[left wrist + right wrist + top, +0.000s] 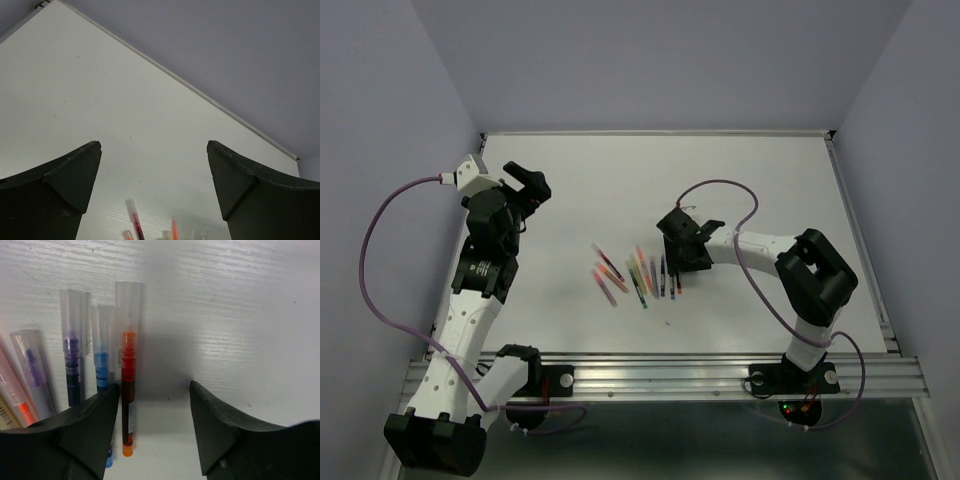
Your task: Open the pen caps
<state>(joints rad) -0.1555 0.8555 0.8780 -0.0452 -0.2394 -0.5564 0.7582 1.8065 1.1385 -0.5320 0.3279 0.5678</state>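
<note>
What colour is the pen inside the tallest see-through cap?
The pen is orange at the tip, dark red lower down; best seen in the right wrist view.

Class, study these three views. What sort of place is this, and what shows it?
Probably a lab robot test cell: a white table enclosed by plain lilac walls, a left arm and right arm bolted to a metal rail, pens laid out between them.

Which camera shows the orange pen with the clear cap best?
Right wrist: the orange pen lies close up, its clear cap sharp. The top view shows only a tiny streak; the left wrist view catches pen ends, which one unclear.
</note>
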